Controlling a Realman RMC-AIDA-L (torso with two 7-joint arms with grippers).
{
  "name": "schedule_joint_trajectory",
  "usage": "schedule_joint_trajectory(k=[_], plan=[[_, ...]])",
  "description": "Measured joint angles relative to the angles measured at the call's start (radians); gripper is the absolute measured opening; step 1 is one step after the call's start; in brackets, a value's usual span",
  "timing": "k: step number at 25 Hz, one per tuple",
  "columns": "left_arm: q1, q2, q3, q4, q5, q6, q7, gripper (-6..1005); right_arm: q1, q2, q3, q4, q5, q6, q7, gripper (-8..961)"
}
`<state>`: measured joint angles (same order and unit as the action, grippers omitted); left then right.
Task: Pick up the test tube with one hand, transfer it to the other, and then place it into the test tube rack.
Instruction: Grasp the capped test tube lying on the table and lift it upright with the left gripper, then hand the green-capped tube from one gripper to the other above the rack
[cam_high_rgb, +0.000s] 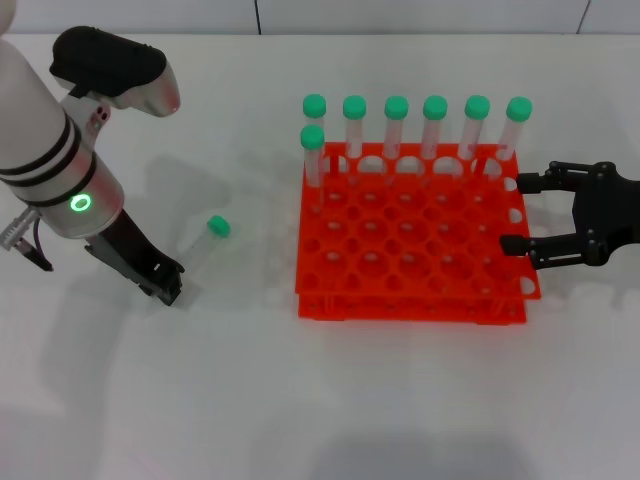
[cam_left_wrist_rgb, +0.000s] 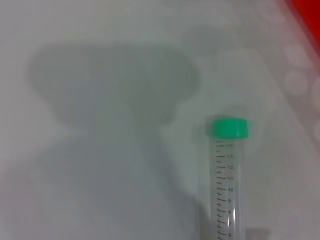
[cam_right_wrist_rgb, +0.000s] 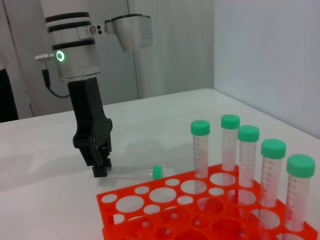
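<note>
The test tube (cam_high_rgb: 205, 240), clear with a green cap, lies on the white table left of the test tube rack (cam_high_rgb: 400, 292). It also shows in the left wrist view (cam_left_wrist_rgb: 229, 185) and the right wrist view (cam_right_wrist_rgb: 132, 171). My left gripper (cam_high_rgb: 168, 288), on the arm with the green ring light, points down at the table by the tube's bottom end; in the right wrist view (cam_right_wrist_rgb: 100, 167) its tip sits against that end. My right gripper (cam_high_rgb: 520, 214) is open and empty at the rack's right edge. The rack also shows in the right wrist view (cam_right_wrist_rgb: 150, 210).
Several identical green-capped tubes (cam_high_rgb: 434, 125) stand upright along the rack's back row, with one more (cam_high_rgb: 313, 150) at the rack's left side in front of them. A corner of the rack (cam_left_wrist_rgb: 307, 10) shows in the left wrist view. White table (cam_high_rgb: 300, 400) lies all round.
</note>
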<state>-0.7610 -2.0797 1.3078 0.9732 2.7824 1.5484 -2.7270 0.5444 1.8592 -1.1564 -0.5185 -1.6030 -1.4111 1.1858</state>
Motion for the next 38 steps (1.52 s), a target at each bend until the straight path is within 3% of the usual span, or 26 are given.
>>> schedule_joint_trajectory(k=[3, 9, 13, 17, 20, 24, 31, 34, 38], plan=[[-0.001, 0.000, 0.002, -0.004, 0.000, -0.007, 0.000, 321, -0.002, 0.000, 0.000, 0.000, 0.000, 0.000, 0.000, 868], [0.003, 0.000, 0.009, 0.018, 0.003, -0.013, 0.001, 183, -0.005, 0.000, 0.000, 0.000, 0.000, 0.000, 0.000, 868], [0.030, 0.000, 0.004, 0.113, -0.001, -0.020, 0.011, 186, -0.008, 0.000, 0.000, 0.000, 0.003, -0.003, 0.000, 868], [0.098, -0.002, 0.001, 0.284, -0.018, -0.086, 0.058, 189, -0.009, 0.000, 0.003, -0.001, 0.007, -0.007, 0.000, 869], [0.145, -0.002, 0.000, 0.365, -0.110, -0.184, 0.143, 191, -0.010, 0.000, 0.013, -0.004, 0.007, -0.009, 0.000, 869], [0.179, 0.000, -0.034, 0.386, -0.301, -0.292, 0.329, 194, -0.014, 0.005, 0.015, -0.009, 0.007, -0.012, 0.001, 869], [0.170, 0.013, -0.183, 0.265, -0.675, -0.294, 0.669, 199, -0.013, 0.022, 0.015, -0.029, 0.008, -0.012, 0.005, 869], [0.140, 0.038, -0.222, 0.157, -0.794, -0.258, 0.772, 202, -0.012, 0.028, 0.015, -0.037, 0.008, -0.012, 0.005, 869], [0.050, 0.087, -0.243, -0.105, -0.935, -0.198, 0.946, 205, -0.012, 0.036, 0.020, -0.051, 0.009, -0.012, 0.006, 868]])
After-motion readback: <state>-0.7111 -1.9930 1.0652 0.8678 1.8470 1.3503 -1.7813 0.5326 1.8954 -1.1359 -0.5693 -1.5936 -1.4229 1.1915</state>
